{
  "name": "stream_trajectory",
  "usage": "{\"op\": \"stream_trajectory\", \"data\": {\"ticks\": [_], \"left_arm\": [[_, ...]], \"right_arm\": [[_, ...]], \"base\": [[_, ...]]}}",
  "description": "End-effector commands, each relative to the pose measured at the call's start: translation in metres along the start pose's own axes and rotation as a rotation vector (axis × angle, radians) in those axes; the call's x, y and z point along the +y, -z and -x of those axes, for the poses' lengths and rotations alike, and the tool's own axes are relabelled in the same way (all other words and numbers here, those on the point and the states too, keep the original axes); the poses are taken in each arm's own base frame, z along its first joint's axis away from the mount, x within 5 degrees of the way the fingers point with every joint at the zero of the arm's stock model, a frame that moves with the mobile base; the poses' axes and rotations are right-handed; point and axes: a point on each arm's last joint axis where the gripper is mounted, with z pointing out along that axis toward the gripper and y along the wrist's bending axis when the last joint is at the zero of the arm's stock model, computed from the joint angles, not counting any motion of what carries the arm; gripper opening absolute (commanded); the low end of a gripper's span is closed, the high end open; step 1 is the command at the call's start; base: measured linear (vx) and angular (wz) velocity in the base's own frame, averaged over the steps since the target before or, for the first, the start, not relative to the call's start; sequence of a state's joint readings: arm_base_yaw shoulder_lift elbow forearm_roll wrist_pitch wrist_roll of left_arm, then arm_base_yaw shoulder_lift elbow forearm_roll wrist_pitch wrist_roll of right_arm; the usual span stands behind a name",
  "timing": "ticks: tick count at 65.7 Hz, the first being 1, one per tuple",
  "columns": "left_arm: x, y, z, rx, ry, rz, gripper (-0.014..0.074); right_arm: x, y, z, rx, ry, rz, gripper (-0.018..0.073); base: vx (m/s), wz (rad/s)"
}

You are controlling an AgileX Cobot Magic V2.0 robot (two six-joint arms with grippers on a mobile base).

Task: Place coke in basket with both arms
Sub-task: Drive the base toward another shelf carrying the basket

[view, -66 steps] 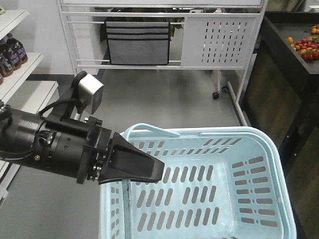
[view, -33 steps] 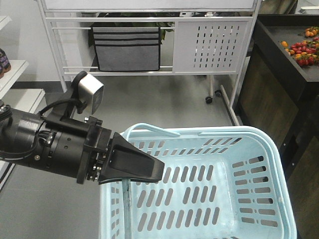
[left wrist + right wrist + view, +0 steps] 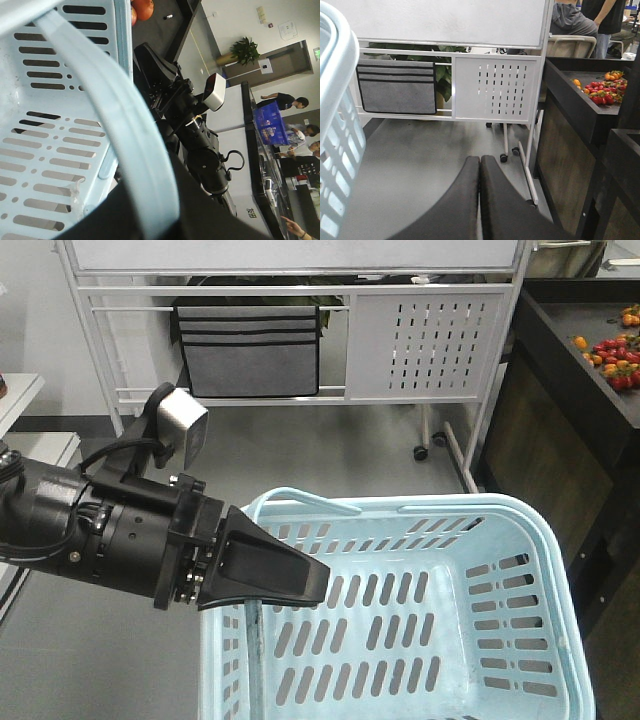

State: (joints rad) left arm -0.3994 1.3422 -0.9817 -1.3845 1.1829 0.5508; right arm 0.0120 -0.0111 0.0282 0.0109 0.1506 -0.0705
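Observation:
The light blue basket point(image 3: 560, 570) fills the lower right of the front view, and nothing lies inside it. My left gripper point(image 3: 318, 585), a black wedge, reaches over the basket's left rim. In the left wrist view the pale handle point(image 3: 125, 125) runs between its jaws, which are shut on it. My right gripper point(image 3: 480, 159) is shut on nothing and points forward toward the white stand. The basket's slotted wall point(image 3: 337, 125) is close on its left. The right arm point(image 3: 200, 135) shows beyond the basket wall. No coke is in view.
A white wheeled stand point(image 3: 425, 335) with a grey fabric pocket point(image 3: 245, 350) crosses the back. A dark counter point(image 3: 560, 390) holding red and orange fruit point(image 3: 615, 355) runs along the right. A white shelf edge point(image 3: 15, 390) is at the left. People point(image 3: 287, 100) stand far behind.
The background has slid left: the shelf with bottles has mostly left the view and the stand has shifted over. The left arm and the basket keep their place in the frame.

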Motion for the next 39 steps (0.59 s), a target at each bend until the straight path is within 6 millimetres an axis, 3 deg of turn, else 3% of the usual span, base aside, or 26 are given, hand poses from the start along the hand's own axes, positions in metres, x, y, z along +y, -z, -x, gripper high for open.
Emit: {"op": "stream_trajectory", "data": {"ticks": [1,39], "left_arm": [[-0.0242,0.0065,0.0029,-0.051,-0.026,-0.107,-0.0006],[-0.0242,0.0065,0.0029,-0.051,-0.026,-0.107,-0.0006]], "right_arm": [[-0.0003,0.0008,0.0051,-0.082,0.005,-0.005,-0.0010],[-0.0003,0.0008,0.0051,-0.082,0.005,-0.005,-0.0010]], "base": [[0.18,0.03],[0.18,0.05]]}}
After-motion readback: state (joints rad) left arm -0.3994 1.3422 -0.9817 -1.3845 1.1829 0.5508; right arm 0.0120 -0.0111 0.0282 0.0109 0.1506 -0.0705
